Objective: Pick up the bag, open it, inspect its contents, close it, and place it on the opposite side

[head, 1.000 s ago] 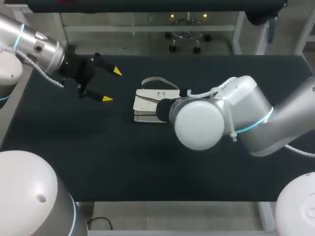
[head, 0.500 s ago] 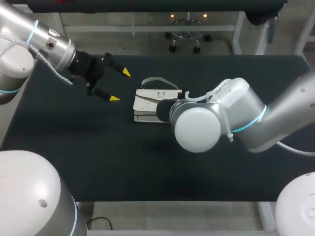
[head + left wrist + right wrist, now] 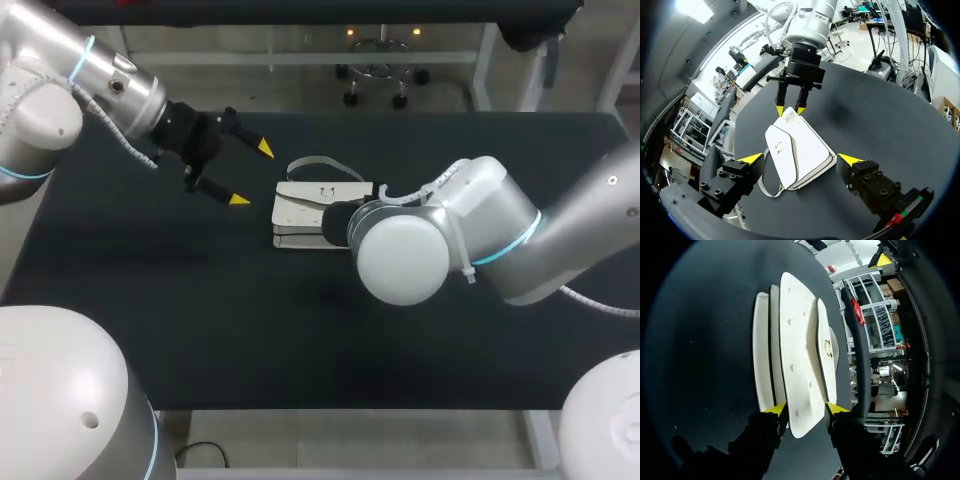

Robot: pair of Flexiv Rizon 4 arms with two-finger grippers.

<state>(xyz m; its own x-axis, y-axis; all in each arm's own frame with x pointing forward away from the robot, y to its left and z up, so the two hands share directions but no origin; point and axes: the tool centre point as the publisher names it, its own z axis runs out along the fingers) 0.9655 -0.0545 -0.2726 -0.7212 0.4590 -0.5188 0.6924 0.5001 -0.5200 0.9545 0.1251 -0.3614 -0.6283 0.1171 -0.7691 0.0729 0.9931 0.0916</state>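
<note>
A white bag (image 3: 305, 212) with a grey strap (image 3: 320, 163) lies flat near the middle of the black table (image 3: 200, 300). In the right wrist view, my right gripper (image 3: 806, 410) has a yellow tip pressed against each side of the bag's (image 3: 797, 355) near end. In the head view its fingers are hidden behind its own wrist. My left gripper (image 3: 252, 174) hangs wide open just left of the bag. Ahead of the left gripper (image 3: 800, 158) lies the bag (image 3: 800, 150), with the right gripper (image 3: 790, 110) at its far end.
Bare black tabletop stretches all around the bag. My right arm's large white wrist (image 3: 400, 255) hangs over the table just right of the bag.
My left gripper has moved right and slightly back, toward the bag, staying open. The right gripper's fingers have closed in onto the bag's end.
</note>
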